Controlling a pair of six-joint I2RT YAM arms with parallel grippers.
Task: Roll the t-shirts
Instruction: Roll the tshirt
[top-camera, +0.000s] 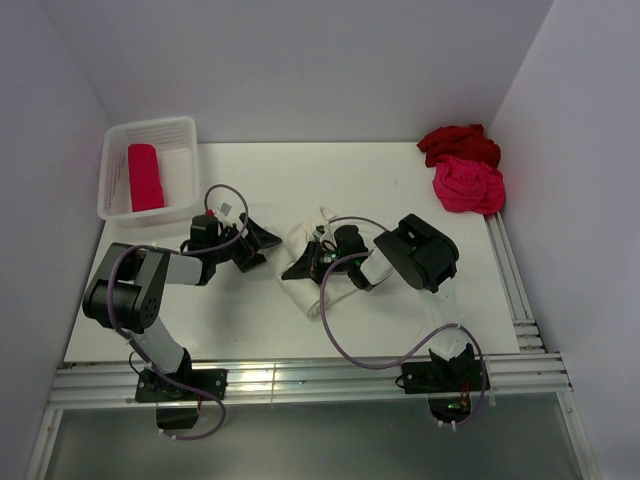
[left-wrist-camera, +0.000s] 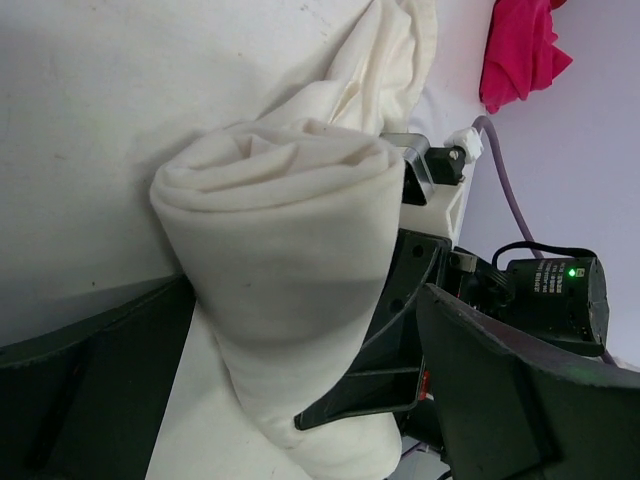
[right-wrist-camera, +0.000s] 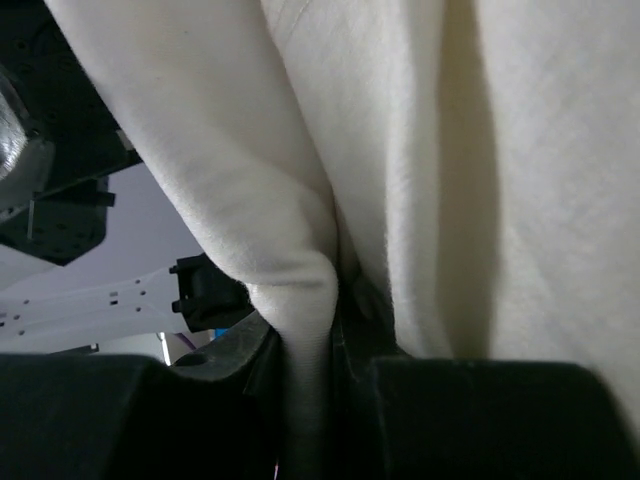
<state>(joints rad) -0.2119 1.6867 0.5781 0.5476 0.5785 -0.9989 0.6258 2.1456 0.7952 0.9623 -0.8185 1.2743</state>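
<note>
A cream-white t-shirt (top-camera: 304, 296) lies mid-table, partly wound into a thick roll (left-wrist-camera: 280, 260). My right gripper (top-camera: 316, 262) is shut on a fold of its cloth (right-wrist-camera: 305, 330), pinched tight between the jaws. Just left of the shirt, my left gripper (top-camera: 266, 243) stands wide open and holds nothing. In the left wrist view the roll sits in front of its spread fingers (left-wrist-camera: 90, 390); I cannot tell whether they touch it. A dark red t-shirt (top-camera: 458, 143) and a hot pink t-shirt (top-camera: 468, 185) lie crumpled at the back right. A pink-red roll (top-camera: 145, 177) lies in the basket.
The white mesh basket (top-camera: 150, 125) stands at the back left corner. Metal rails run along the table's front edge (top-camera: 300, 378) and right side (top-camera: 505, 270). White walls close in the table on three sides.
</note>
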